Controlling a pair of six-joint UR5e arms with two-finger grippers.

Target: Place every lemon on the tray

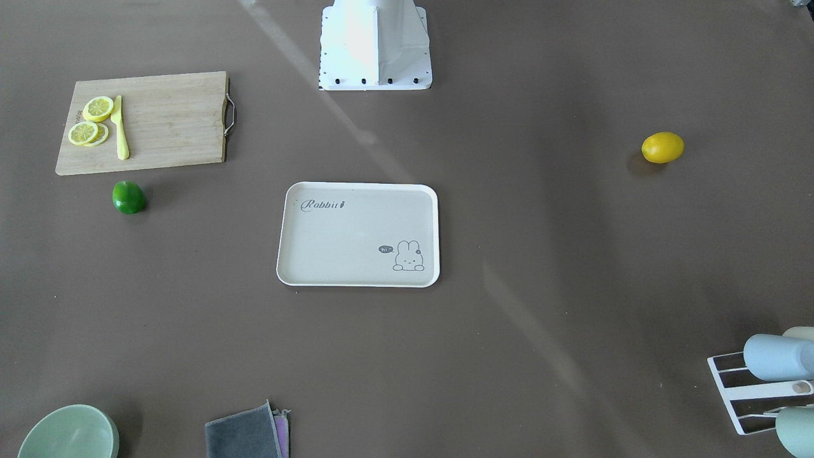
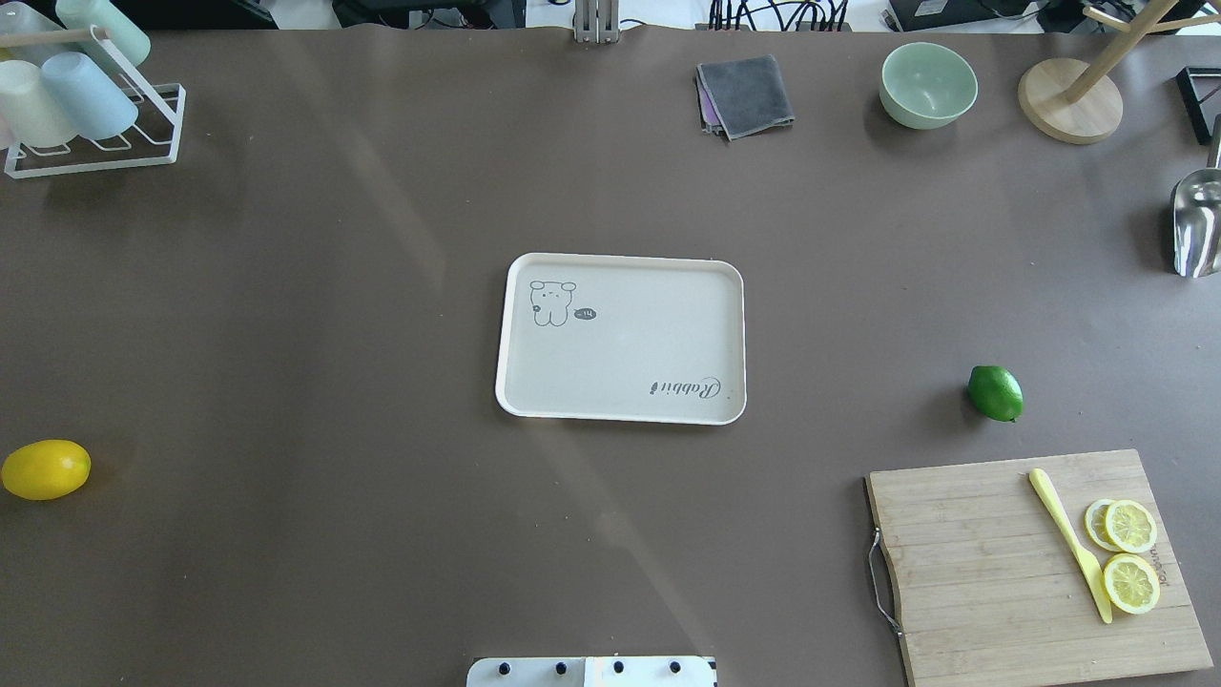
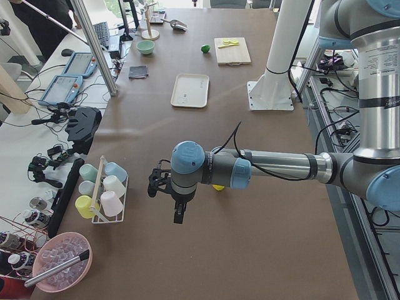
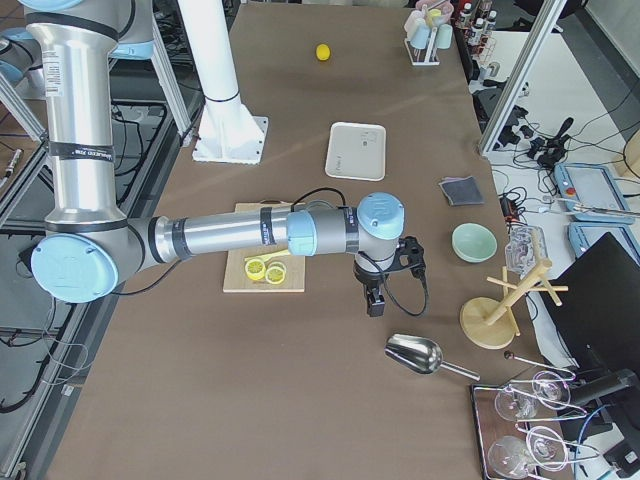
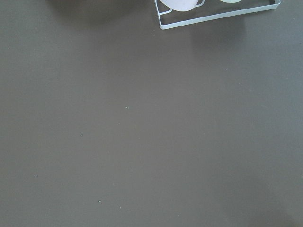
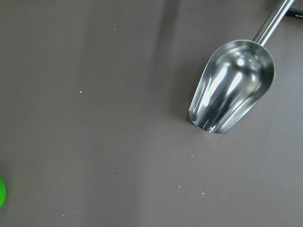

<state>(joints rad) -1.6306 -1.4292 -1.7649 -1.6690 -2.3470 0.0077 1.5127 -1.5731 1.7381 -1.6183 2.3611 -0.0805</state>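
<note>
Brown table (image 2: 286,286), yellow lemon (image 2: 46,469), green lemon (image 2: 995,393) off tray (image 2: 630,348), left gripper (image 3: 178,214), right gripper (image 4: 374,300) aloft, spread cannot be told

Glossy yellow lemon (image 1: 662,147), glossy dark green lemon (image 1: 128,197), cream-white tray (image 1: 337,242) with grey Rabbit lettering and bunny drawing, brown table (image 1: 509,318), light wood-grain cutting board (image 1: 172,121), yellow lemon slices (image 1: 98,108), pale-yellow knife (image 1: 120,130), mint bowl (image 1: 67,436), grey cloth (image 1: 241,437).
</note>
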